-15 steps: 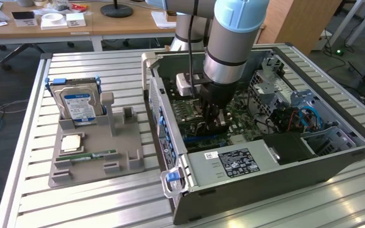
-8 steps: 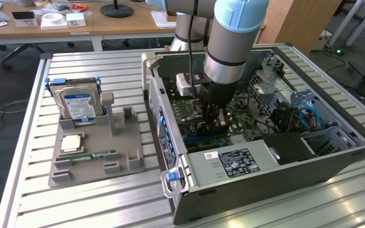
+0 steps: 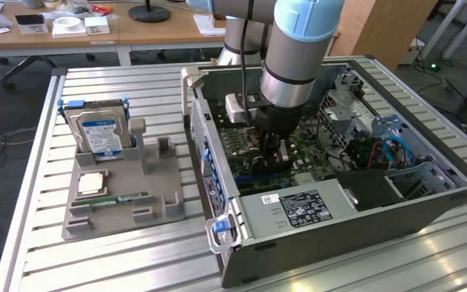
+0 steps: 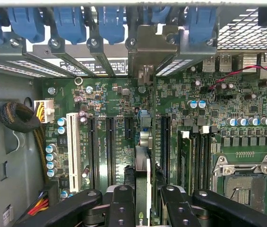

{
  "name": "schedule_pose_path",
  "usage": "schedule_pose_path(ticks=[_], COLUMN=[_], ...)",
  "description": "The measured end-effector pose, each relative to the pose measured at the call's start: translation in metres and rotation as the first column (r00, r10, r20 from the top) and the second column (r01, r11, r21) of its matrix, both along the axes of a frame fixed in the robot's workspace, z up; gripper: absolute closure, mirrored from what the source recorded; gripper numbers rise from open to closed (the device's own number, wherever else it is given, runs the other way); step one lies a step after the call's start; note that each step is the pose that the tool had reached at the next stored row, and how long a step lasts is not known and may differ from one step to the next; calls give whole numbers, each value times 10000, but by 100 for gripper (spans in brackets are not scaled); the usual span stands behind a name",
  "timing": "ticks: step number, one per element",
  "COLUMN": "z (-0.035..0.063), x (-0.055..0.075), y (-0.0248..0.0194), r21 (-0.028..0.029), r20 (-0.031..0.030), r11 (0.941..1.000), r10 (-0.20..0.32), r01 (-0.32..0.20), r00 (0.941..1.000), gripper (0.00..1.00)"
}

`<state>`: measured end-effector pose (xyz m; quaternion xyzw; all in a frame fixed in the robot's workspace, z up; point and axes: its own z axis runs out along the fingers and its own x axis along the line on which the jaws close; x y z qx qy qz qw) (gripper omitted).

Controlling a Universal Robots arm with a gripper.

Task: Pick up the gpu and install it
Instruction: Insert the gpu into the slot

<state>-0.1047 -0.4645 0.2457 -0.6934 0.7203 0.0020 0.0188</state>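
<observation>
One arm with a gripper [image 3: 272,159], reached down inside the open computer case [image 3: 428,207]; case taken as landmark throughout.

Exterior view:
- Gripper: low over the motherboard [image 3: 315,152] in the middle of the case. Something dark sits between its fingers, not clear from here.
- Parts tray [image 3: 165,207]: outside the case, on the exterior view's left, well apart from the gripper.
- Hard drive [image 3: 100,137] with blue label: upright at the far end of the tray.
- Memory stick [image 3: 124,198]: lying flat on the tray, nearer end.
- Processor chip [image 3: 92,182]: flat on the tray, between drive and stick.
- Slatted metal table [image 3: 136,261]: under case and tray.

Wrist view:
- Gpu [image 4: 142,184]: thin card seen edge-on, pinched between the two black fingers [image 4: 124,208], which press on its flat faces. It stands upright inside the case, over the motherboard's row of black slots [image 4: 110,151], its bracket end toward the rear wall of the case beside the blue clips [image 4: 109,23]. Whether it is seated, touching or just above a slot cannot be told.
- Handling, as judged: light, stiff, fragile. A board with exposed parts and an edge connector; best held by the flat faces near the upper edge, kept square to the slot, no twisting.
</observation>
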Motion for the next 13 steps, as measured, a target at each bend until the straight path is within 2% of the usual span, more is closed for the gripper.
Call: schedule_pose_path(ticks=[11,13], z=[27,30], x=[1,0], y=[0,0], r21=[24,53], r20=[3,4], r11=[10000,10000], r10=[6,13], r01=[-6,-13], r00=[10000,10000], gripper=[74,74])
